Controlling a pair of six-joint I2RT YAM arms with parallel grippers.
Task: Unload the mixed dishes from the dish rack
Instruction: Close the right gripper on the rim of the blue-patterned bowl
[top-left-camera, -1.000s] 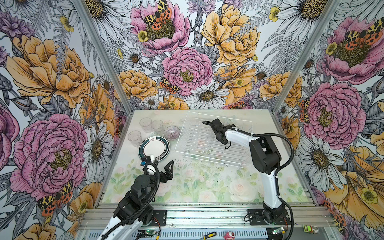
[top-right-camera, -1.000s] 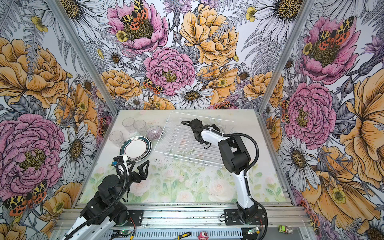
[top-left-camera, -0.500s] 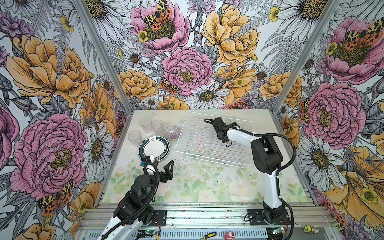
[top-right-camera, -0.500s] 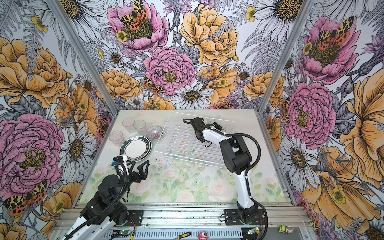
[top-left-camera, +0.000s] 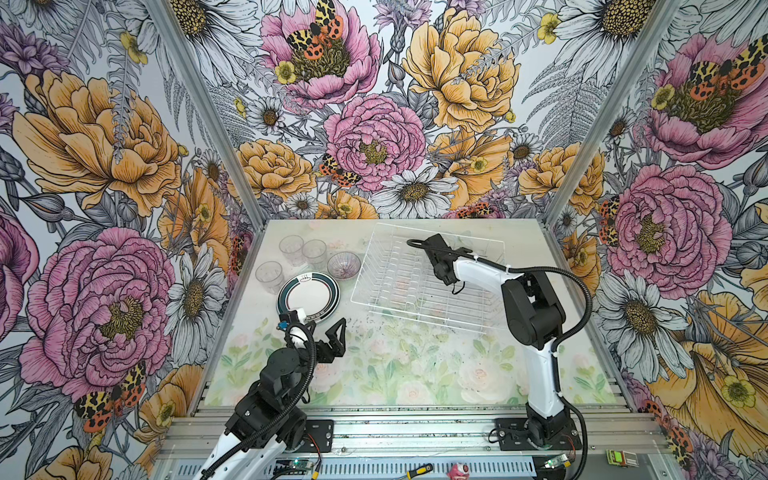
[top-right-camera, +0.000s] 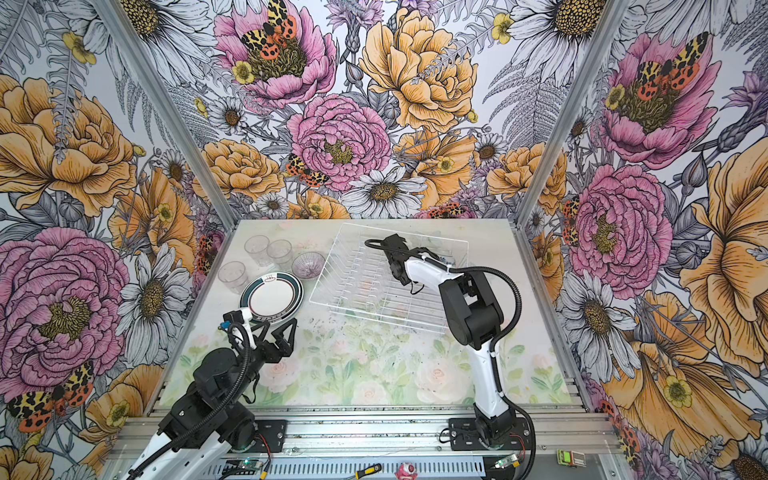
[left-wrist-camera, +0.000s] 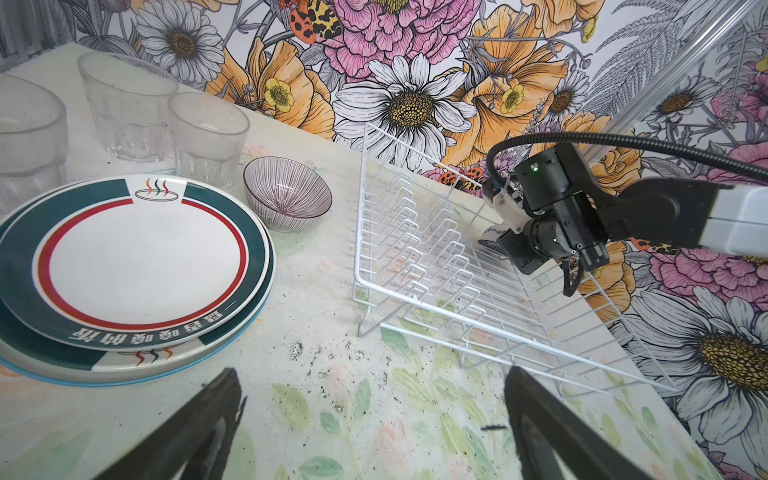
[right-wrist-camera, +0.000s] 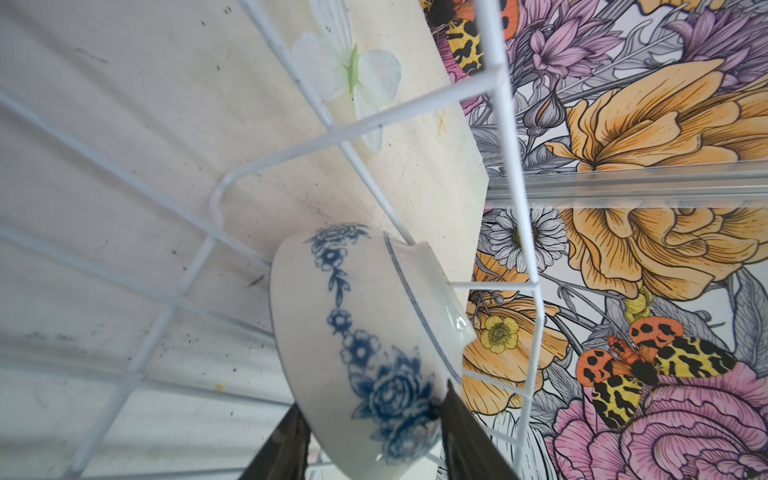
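The white wire dish rack (top-left-camera: 399, 286) (top-right-camera: 365, 286) sits at the back right of the table. My right gripper (right-wrist-camera: 372, 397) reaches into its far corner, and its two fingers press on both sides of a small white bowl with a blue flower pattern (right-wrist-camera: 357, 316) that leans against the rack's wires. A sliver of that bowl (left-wrist-camera: 489, 240) shows under the right wrist in the left wrist view. My left gripper (top-left-camera: 322, 336) (left-wrist-camera: 372, 374) hovers open and empty over the table, just in front of the stacked plates (top-left-camera: 308, 293).
Left of the rack stand three clear tumblers (top-left-camera: 291, 248) (top-left-camera: 314, 251) (top-left-camera: 269, 274) and a purple-striped ceramic bowl (top-left-camera: 343, 264). Flowered walls close in the table at the back and sides. A screwdriver (top-left-camera: 417, 471) lies on the front rail.
The right gripper has stayed about in place over the rack, and its jaws have closed in onto the blue-patterned bowl. The left arm has stayed still.
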